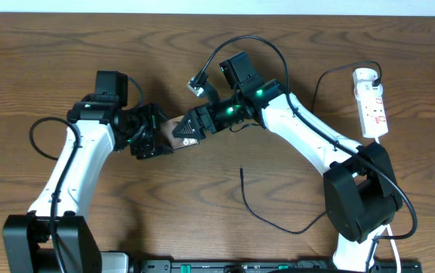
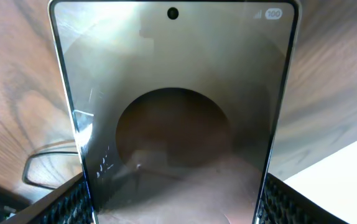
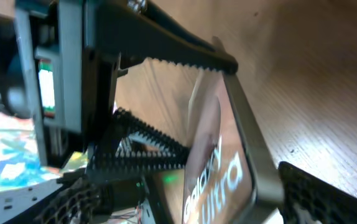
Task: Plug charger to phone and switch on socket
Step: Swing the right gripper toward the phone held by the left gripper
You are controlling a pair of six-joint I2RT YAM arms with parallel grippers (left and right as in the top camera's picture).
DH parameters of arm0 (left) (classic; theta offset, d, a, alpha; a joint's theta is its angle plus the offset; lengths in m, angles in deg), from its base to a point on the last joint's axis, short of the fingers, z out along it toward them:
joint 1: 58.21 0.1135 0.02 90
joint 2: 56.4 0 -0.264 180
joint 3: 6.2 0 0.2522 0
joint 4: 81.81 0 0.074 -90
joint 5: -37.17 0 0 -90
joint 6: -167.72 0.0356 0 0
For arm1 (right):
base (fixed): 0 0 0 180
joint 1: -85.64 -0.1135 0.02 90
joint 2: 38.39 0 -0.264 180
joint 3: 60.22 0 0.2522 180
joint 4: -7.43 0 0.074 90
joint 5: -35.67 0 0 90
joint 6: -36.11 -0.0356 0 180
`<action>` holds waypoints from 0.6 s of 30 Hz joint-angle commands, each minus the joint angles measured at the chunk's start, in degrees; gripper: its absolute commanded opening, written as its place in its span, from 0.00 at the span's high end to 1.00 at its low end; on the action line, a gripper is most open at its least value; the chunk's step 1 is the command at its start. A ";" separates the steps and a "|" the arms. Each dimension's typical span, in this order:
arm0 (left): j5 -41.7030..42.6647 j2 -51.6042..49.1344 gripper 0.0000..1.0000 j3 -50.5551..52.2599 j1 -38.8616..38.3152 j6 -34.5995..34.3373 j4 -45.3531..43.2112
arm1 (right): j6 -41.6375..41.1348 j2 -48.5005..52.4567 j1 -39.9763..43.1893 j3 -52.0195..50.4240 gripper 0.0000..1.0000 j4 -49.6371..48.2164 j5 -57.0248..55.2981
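**Desk:** Wooden table [image 1: 66, 61], two white arms meeting mid-frame. Who has the phone?

**Photographer:** The left claw [image 2: 177, 205] clamps the phone [image 2: 178, 118] across its width, long axis pointing right. The right claw [image 1: 193, 127] stands with jaws spread around the free end; whether it touches is hard to tell.

**Desk:** And the power?

**Photographer:** The socket [image 1: 372, 102] lies far right, well apart. The charger [image 1: 267, 220] trails loose, its tip [image 1: 242, 171] on the wood, near and right of both claws. The right arm is closer, though its own forearm lies between tip and socket.
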 commanded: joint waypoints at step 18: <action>1.51 0.59 0.92 -1.38 -1.22 -3.98 -2.21 | -17.88 -0.02 -3.74 0.85 0.19 -3.98 -8.55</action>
